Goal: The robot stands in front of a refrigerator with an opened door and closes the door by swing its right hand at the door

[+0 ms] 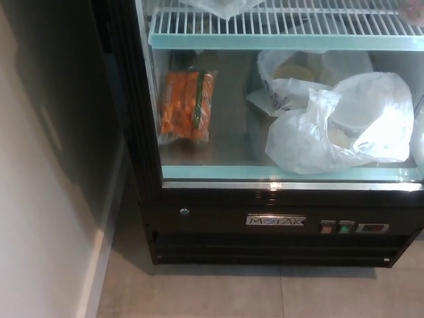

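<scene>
the black glass-fronted refrigerator (278, 222) is filling the view, orange packet (189, 105) being shown inside; its door cannot be told apart. neither hand is being shown, so grip cannot be judged; a broad right-hand sweep is being advised.

- The refrigerator (278, 225) is cut off by the top and right edges; only its lower part shows.
- The wire shelf (285, 26) runs out of the top edge, and the pale bag (222, 6) on it is mostly cropped.
- The contents of the white plastic bags (344, 126) are hidden.
- The nameplate (276, 220) lettering is too blurred to read surely.
</scene>
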Robot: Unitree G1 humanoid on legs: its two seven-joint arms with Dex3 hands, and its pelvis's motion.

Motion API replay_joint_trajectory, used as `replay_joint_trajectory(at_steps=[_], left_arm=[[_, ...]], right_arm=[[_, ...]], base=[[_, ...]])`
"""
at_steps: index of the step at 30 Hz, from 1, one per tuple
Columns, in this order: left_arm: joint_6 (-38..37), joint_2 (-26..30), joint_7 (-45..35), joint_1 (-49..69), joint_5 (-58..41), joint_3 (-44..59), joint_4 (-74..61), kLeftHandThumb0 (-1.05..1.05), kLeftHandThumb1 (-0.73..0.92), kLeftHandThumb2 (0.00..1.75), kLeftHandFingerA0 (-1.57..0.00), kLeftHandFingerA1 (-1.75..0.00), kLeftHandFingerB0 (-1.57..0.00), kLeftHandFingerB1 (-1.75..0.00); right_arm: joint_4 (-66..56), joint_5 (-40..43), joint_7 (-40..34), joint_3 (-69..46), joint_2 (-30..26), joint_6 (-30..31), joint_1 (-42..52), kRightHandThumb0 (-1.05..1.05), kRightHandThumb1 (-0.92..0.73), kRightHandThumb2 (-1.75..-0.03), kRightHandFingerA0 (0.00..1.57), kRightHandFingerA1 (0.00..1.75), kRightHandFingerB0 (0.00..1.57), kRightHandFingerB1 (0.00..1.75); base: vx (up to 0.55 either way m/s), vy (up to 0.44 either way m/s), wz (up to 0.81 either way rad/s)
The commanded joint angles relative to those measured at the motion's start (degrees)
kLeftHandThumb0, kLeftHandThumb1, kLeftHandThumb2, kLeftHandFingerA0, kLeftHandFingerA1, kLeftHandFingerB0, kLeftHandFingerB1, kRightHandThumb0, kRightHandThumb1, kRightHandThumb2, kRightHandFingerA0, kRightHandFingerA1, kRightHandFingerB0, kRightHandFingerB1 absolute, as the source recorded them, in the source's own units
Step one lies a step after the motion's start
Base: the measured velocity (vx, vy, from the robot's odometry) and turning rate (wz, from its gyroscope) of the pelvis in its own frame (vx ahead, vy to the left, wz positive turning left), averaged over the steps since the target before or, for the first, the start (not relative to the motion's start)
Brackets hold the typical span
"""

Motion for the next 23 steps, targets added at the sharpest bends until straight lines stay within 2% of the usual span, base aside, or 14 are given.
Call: replay_joint_trajectory(at_steps=[1,2,3,4,7,8,9,10,16,23], left_arm=[[0.06,0.6,0.12,0.62,0.64,-0.19,0.29,-0.6,0.69,0.99,-0.37,-0.51,-0.28,-0.46],[0.07,0.6,0.11,0.65,0.66,-0.19,0.29,-0.6,0.69,0.99,-0.37,-0.51,-0.28,-0.46],[0.04,0.57,-0.03,0.84,0.54,-0.11,0.26,-0.6,0.69,0.98,-0.37,-0.51,-0.29,-0.46],[0.12,0.52,-0.22,0.77,0.54,-0.11,0.33,-0.59,0.69,0.98,-0.37,-0.52,-0.29,-0.47],[0.3,0.72,-0.27,0.51,1.15,-0.64,0.4,-0.6,0.7,0.98,-0.35,-0.5,-0.29,-0.46],[0.15,0.77,-0.26,0.76,1.38,-0.88,0.41,-0.61,0.7,0.98,-0.35,-0.5,-0.29,-0.46],[0.11,0.76,-0.26,0.81,1.38,-0.91,0.43,-0.61,0.7,0.98,-0.35,-0.5,-0.29,-0.46],[0.05,0.81,-0.57,0.94,1.11,-0.76,0.36,-0.59,0.69,0.97,-0.35,-0.5,-0.29,-0.46],[0.05,0.86,-0.4,0.79,1.5,-1.27,0.55,-0.6,0.69,0.97,-0.34,-0.5,-0.29,-0.46],[-0.44,1.03,-0.48,1.09,1.44,-1.55,0.59,-0.58,0.69,0.97,-0.36,-0.51,-0.3,-0.47]], right_arm=[[2.03,7.25,5.55,-5.19,-0.11,5.42,-0.3,-0.63,-0.65,-0.87,0.14,0.4,0.2,0.41],[2.05,7.39,5.71,-5.47,-0.07,5.52,-0.26,-0.63,-0.65,-0.87,0.14,0.4,0.2,0.41],[2.06,7.53,5.88,-5.72,0.0,5.64,-0.02,-0.59,-0.76,-0.63,0.23,0.3,0.3,0.3],[2.02,7.76,6.36,-6.23,0.05,5.46,0.28,-0.53,-0.76,-0.62,0.23,0.3,0.32,0.31],[2.01,7.6,7.01,-6.11,0.09,5.31,0.46,-0.57,-0.76,-0.63,0.25,0.31,0.31,0.31],[2.02,7.74,8.02,-6.14,-0.04,4.98,0.77,-0.54,-0.76,-0.63,0.32,0.33,0.32,0.31],[2.0,7.86,8.31,-6.18,-0.09,4.87,0.84,-0.54,-0.76,-0.63,0.32,0.33,0.32,0.31],[1.95,8.15,9.74,-6.18,-0.22,4.76,0.91,-0.51,-0.59,-0.96,0.34,0.54,0.2,0.46],[1.83,8.26,11.2,-5.4,-0.56,5.43,0.86,-0.53,-0.6,-0.95,0.37,0.53,0.24,0.46],[1.65,7.38,11.64,-3.33,-0.87,5.4,0.73,-0.51,-0.58,-0.95,0.34,0.53,0.2,0.45]], base=[[0.0,0.0,0.0],[0.0,0.0,0.0],[0.0,0.0,0.0],[0.0,0.0,0.0],[0.0,0.0,0.0],[0.0,0.0,0.0],[0.0,0.0,0.0],[0.0,0.0,0.0],[0.0,0.0,0.0],[0.0,0.0,0.0]])
